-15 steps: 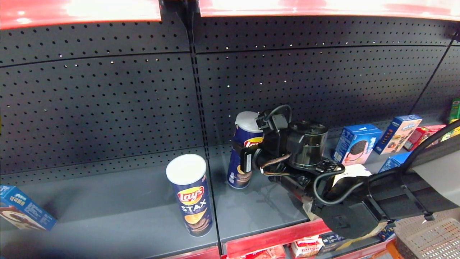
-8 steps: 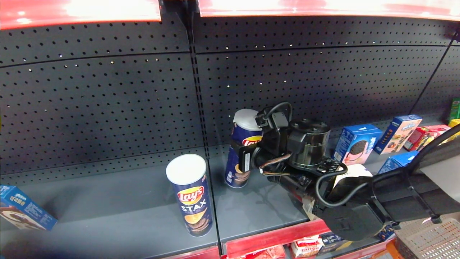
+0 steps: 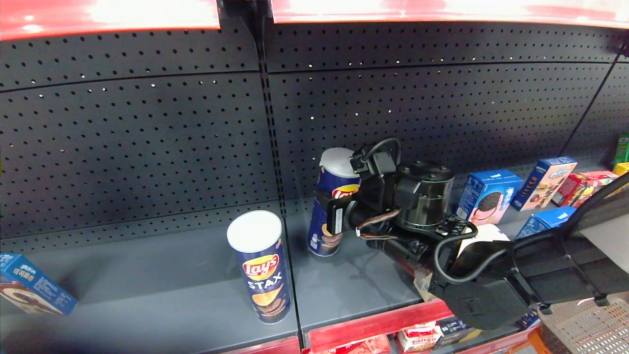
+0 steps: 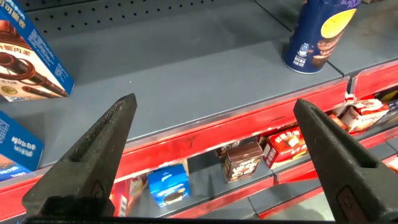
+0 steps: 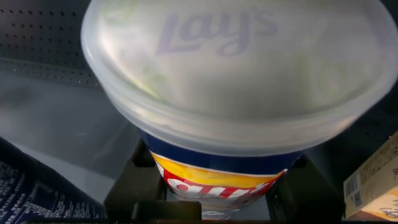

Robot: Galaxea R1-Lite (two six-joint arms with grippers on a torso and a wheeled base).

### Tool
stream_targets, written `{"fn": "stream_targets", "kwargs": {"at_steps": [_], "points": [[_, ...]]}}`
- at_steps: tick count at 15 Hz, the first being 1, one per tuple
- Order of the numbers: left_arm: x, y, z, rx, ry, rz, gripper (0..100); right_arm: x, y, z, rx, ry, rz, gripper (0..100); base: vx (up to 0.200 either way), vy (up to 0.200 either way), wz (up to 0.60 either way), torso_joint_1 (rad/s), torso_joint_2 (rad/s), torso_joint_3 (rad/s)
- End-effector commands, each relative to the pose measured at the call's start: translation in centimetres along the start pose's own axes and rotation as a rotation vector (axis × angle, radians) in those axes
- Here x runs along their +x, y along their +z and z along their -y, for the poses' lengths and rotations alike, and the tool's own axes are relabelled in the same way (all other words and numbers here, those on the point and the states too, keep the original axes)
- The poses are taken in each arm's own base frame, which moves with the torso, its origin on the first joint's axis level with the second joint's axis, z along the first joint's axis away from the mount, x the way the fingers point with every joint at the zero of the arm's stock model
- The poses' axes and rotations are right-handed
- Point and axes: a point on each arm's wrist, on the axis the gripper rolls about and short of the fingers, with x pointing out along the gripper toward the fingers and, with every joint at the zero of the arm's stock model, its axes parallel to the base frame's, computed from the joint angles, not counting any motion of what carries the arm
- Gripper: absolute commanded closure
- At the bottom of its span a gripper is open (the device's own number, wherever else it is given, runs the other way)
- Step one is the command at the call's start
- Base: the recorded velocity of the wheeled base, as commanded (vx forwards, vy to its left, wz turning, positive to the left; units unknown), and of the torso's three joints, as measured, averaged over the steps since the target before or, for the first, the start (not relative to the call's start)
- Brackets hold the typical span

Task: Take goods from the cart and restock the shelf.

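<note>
a: what's nearest to us?
b: the left gripper (image 4: 211, 165). it hangs out in front of the shelf (image 3: 147, 295) with its jaws spread wide and nothing between them. under it runs the shelf's red edge strip (image 4: 205, 140), and small packets (image 4: 242, 162) sit on the level below.
a: and on the shelf itself?
b: close to the front lip stands the front can (image 3: 260, 265), a tall dark blue crisp tube with a white lid, upright and untouched. far off to the robot's left, a blue biscuit box (image 3: 29, 290) lies near the edge.
a: where's the thing being stocked?
b: the held can (image 3: 333, 196) is the same kind of tube. it sits deeper in, behind and to the right of the front can, and apart from it. the right gripper (image 3: 339, 219) comes in from the right, and its jaws are closed against the tube's middle, one finger on each side. the tube leans slightly and its base is down at the shelf board, but i can't tell whether it touches.
a: anything further back?
b: blue cookie boxes (image 3: 486, 196) stand on the right, near the rear. behind everything is the dark pegboard back panel (image 3: 147, 137).
</note>
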Motion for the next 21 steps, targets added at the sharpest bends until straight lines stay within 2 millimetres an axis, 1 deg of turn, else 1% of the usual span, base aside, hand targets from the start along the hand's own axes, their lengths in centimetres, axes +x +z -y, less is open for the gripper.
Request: {"fn": "stream_targets", "kwargs": {"at_steps": [1, 3, 5, 6, 7, 8, 9, 10, 11, 15, 17, 21], "points": [[0.0, 0.0, 0.0, 0.000, 0.000, -0.002, 0, 0.4, -0.5, -0.1, -0.001, 0.003, -0.007, 100, 0.000, 0.000, 0.00, 0.000, 0.00, 0.000], [0.0, 0.0, 0.0, 0.000, 0.000, -0.002, 0, 0.6, -0.2, 0.1, -0.001, -0.005, -0.004, 100, 0.000, 0.000, 0.00, 0.000, 0.00, 0.000], [0.0, 0.0, 0.0, 0.000, 0.000, -0.002, 0, 1.3, 0.5, 1.1, -0.001, -0.039, 0.015, 100, 0.000, 0.000, 0.00, 0.000, 0.00, 0.000], [0.0, 0.0, 0.0, 0.000, 0.000, -0.002, 0, 1.6, 0.5, 1.2, -0.008, -0.051, 0.018, 100, 0.000, 0.000, 0.00, 0.000, 0.00, 0.000], [0.0, 0.0, 0.0, 0.000, 0.000, -0.003, 0, 1.7, 0.5, 1.8, -0.036, -0.079, 0.024, 100, 0.000, 0.000, 0.00, 0.000, 0.00, 0.000], [0.0, 0.0, 0.0, 0.000, 0.000, -0.002, 0, 1.0, 0.9, 2.1, -0.054, -0.121, 0.000, 100, 0.000, 0.000, 0.00, 0.000, 0.00, 0.000], [0.0, 0.0, 0.0, 0.000, 0.000, -0.002, 0, -0.2, 0.6, 1.8, -0.084, -0.175, -0.076, 100, 0.000, 0.000, 0.00, 0.000, 0.00, 0.000], [0.0, 0.0, 0.0, 0.000, 0.000, -0.003, 0, -0.9, 0.1, 1.4, -0.107, -0.227, -0.127, 100, 0.000, 0.000, 0.00, 0.000, 0.00, 0.000], [0.0, 0.0, 0.0, 0.000, 0.000, -0.003, 0, -1.1, -0.3, 1.2, -0.116, -0.269, -0.153, 100, 0.000, 0.000, 0.00, 0.000, 0.00, 0.000], [0.0, 0.0, 0.0, 0.000, 0.000, -0.002, 0, -1.0, 1.2, 1.1, -0.115, -0.226, -0.105, 100, 0.000, 0.000, 0.00, 0.000, 0.00, 0.000], [0.0, 0.0, 0.0, 0.000, 0.000, -0.002, 0, -1.1, 1.3, 1.1, -0.120, -0.213, -0.105, 100, 0.000, 0.000, 0.00, 0.000, 0.00, 0.000], [0.0, 0.0, 0.0, 0.000, 0.000, -0.002, 0, -1.0, 1.6, 1.0, -0.117, -0.207, -0.095, 100, 0.000, 0.000, 0.60, 0.002, 0.00, 0.005]]}}
